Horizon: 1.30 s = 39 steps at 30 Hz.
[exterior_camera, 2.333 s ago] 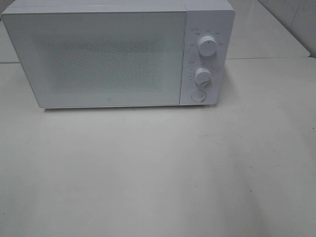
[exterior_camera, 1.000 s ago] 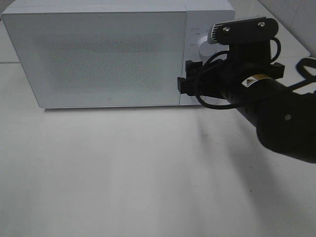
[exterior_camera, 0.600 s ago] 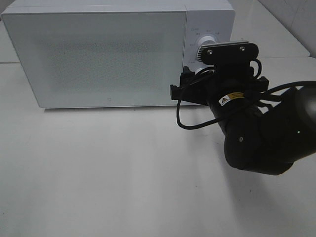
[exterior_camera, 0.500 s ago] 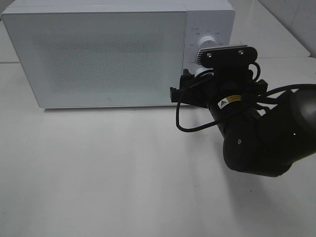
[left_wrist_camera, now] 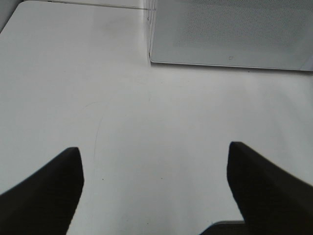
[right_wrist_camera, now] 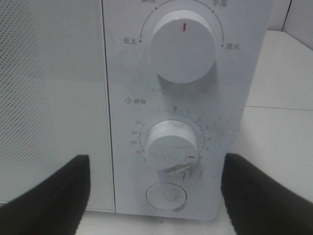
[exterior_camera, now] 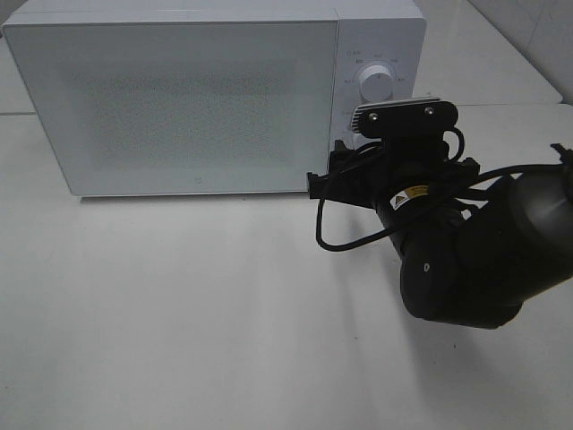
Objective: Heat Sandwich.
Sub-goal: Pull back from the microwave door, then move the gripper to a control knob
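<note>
The sandwich is out of view in every frame. The white microwave (exterior_camera: 179, 98) stands at the back of the table with its door shut. My right arm (exterior_camera: 448, 260) reaches to its control panel. In the right wrist view my right gripper (right_wrist_camera: 156, 196) is open and empty, close in front of the timer knob (right_wrist_camera: 172, 144) and the round button (right_wrist_camera: 166, 197), touching neither. My left gripper (left_wrist_camera: 154, 186) is open and empty over bare table, short of the microwave's front left corner (left_wrist_camera: 151, 58).
The power knob (exterior_camera: 376, 85) shows above my right wrist; my arm hides the timer knob and button in the high view. A white table (exterior_camera: 179, 313) spreads in front of the microwave. A second table surface (exterior_camera: 483, 63) lies behind at the right.
My right arm came into view and has sunk from the power knob's height down to the timer knob and button. The microwave door stays shut.
</note>
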Each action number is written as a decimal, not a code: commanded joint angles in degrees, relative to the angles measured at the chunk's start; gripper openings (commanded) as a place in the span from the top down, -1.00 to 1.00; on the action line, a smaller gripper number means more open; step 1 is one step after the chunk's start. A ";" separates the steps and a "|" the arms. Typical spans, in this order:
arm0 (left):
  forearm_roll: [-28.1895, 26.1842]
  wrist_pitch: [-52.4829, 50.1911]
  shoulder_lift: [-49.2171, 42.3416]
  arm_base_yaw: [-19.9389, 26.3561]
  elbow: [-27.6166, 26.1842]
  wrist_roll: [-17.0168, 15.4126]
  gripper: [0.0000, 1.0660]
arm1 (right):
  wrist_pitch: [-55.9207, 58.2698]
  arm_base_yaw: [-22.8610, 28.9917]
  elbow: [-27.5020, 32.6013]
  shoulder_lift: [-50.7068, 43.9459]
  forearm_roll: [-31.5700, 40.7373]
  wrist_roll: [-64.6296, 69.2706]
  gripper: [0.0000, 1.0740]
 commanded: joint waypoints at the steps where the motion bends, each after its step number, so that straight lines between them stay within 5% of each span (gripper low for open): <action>1: -0.34 -0.80 -1.38 0.06 0.17 0.00 -0.43 | -6.36 0.06 -0.34 -0.17 -0.63 -0.11 -0.34; 39: -0.34 -0.80 -1.38 0.06 0.17 0.00 -0.43 | -8.02 -6.59 -8.14 8.94 -6.19 2.35 -0.34</action>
